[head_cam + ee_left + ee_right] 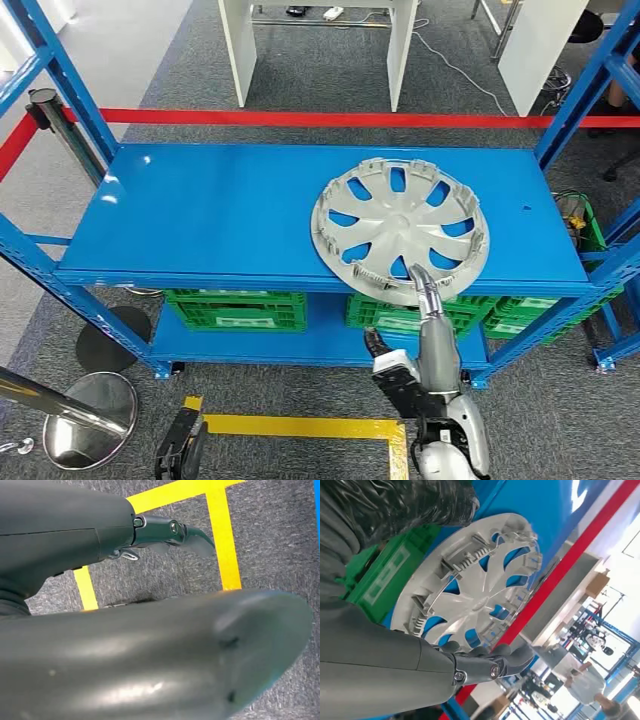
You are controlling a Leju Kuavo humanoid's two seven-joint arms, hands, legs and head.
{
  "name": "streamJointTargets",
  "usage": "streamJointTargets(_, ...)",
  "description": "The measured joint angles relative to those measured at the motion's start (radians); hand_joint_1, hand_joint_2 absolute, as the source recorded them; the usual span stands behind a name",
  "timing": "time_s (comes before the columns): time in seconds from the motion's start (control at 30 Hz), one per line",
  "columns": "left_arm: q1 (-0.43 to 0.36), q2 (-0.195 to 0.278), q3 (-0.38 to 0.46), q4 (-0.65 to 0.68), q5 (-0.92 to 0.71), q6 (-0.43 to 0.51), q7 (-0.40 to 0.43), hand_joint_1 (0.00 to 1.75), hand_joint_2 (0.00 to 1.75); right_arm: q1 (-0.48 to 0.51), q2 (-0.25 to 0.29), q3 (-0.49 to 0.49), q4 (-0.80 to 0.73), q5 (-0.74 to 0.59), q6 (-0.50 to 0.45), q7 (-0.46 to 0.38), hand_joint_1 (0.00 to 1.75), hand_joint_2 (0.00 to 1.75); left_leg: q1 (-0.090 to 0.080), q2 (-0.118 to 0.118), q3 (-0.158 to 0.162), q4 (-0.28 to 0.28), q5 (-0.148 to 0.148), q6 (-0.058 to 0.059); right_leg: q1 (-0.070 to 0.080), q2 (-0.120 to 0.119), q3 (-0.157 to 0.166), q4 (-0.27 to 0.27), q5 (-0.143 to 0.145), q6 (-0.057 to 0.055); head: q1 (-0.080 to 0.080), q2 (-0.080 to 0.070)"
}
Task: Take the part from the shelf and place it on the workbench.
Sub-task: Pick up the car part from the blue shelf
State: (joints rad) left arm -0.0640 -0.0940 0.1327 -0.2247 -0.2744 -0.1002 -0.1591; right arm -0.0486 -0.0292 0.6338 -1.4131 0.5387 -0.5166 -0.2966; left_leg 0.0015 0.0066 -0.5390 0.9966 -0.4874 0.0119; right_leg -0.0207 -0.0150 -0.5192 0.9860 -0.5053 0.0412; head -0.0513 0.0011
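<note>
Head view: the part, a grey wheel cover [400,230], lies flat on the blue shelf [226,210], its near rim overhanging the front edge. Right hand [423,335] reaches up, fingers [424,285] touching that rim; whether they grip it cannot be told. Left hand [181,450] hangs low over the carpet, fingers apart, holding nothing. Judged stage: grasp starting; lifting, carrying and placing remain.

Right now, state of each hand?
Left hand: low by the floor, holds nothing; open or shut cannot be told.
Right hand: fingers on the hubcap rim; a firm grip cannot be told.
</note>
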Motion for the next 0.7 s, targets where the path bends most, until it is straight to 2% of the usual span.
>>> streamJointTargets(0.33, -0.011, -0.012, -0.001, 0.000, 0.057, -0.028, 0.014, 0.00, 0.00, -0.087, 0.046, 0.049, 0.180, 0.261, -0.142, 0.058, 0.00, 1.75, 0.000, 0.000, 0.000, 0.000, 0.000, 0.000, 0.000, 0.000, 0.000, 0.000, 0.000, 0.000, 0.000, 0.000)
streamJointTargets(0.7, -0.026, -0.028, -0.001, 0.000, 0.102, -0.055, -0.007, 0.00, 0.00, -0.142, 0.078, 0.065, 0.329, 0.585, -0.156, 0.163, 0.00, 1.75, 0.000, 0.000, 0.000, 0.000, 0.000, 0.000, 0.000, 0.000, 0.000, 0.000, 0.000, 0.000, 0.000, 0.000)
